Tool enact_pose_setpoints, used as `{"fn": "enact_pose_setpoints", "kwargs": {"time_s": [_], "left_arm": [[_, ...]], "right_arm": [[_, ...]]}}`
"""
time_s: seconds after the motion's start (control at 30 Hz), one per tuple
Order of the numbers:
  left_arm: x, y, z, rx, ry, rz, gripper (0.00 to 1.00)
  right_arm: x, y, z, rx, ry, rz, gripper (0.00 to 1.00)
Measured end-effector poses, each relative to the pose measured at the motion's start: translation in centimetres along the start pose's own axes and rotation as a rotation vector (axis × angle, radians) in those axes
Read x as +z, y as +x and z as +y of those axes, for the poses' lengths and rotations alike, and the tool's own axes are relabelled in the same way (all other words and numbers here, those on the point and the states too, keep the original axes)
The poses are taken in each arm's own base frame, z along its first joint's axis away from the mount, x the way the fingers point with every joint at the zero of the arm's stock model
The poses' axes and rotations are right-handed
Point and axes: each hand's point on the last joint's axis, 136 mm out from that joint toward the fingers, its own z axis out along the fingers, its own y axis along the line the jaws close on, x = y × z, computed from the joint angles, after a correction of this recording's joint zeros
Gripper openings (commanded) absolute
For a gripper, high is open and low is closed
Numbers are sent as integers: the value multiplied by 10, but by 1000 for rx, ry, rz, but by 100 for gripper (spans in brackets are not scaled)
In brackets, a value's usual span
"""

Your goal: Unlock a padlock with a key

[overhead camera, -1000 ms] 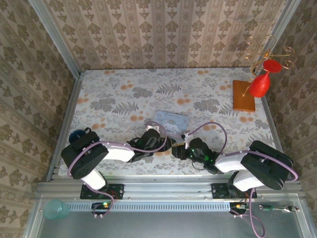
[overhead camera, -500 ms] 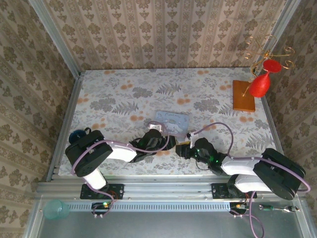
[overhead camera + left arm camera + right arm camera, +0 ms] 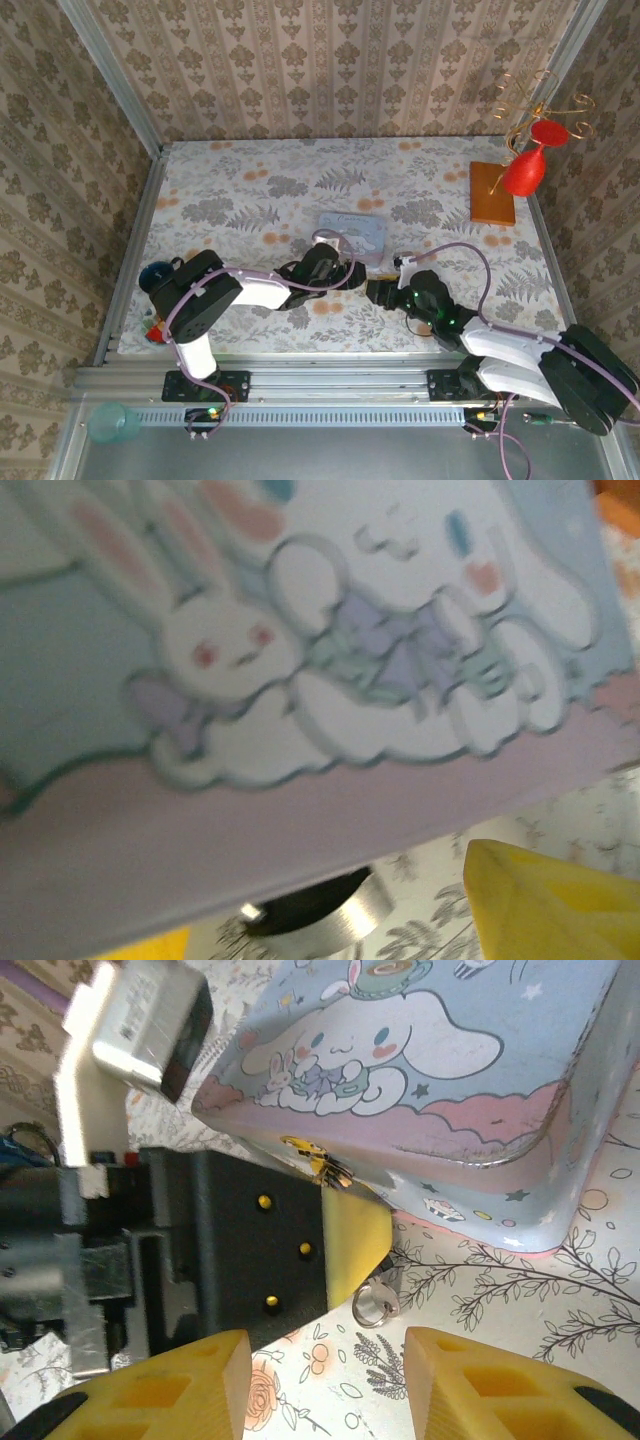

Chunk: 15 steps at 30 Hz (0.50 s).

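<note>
The padlock [image 3: 330, 912], dark with a brushed silvery side, lies on the cloth under the edge of the pastel cartoon tin [image 3: 330, 640]. My left gripper [image 3: 330, 935] is open, its yellow fingers [image 3: 550, 900] wide on either side of the padlock and not touching it. A key on a silver ring [image 3: 375, 1306] pokes out from behind that left finger [image 3: 352, 1235]; the padlock itself is hidden there. My right gripper [image 3: 320, 1390] is open just short of the key ring, with nothing between its fingers. From above, the left gripper [image 3: 345, 272] and right gripper [image 3: 380, 292] meet at the tin's [image 3: 352, 235] near edge.
A gold wire stand with a red goblet [image 3: 505, 185] is at the back right. The flowered cloth [image 3: 230, 200] covers the table up to papered walls. A dark round object [image 3: 155, 275] sits at the left edge.
The left gripper's fingers have spread apart and it has slid right toward the tin. The right gripper has backed off slightly to the right. The tin has shifted a little.
</note>
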Motion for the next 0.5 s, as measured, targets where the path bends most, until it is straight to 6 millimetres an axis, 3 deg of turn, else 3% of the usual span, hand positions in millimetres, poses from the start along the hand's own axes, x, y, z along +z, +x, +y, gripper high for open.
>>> {"fn": "enact_pose_setpoints", "kwargs": {"time_s": [0.33,0.5], "left_arm": [[3,4,3,23,-79,25,69],[8,4,7,29,-142,50,60]], "right_arm": [[-15,8,-5,11,-2,-3,48],[-15,12,-8,12,4,5,48]]}}
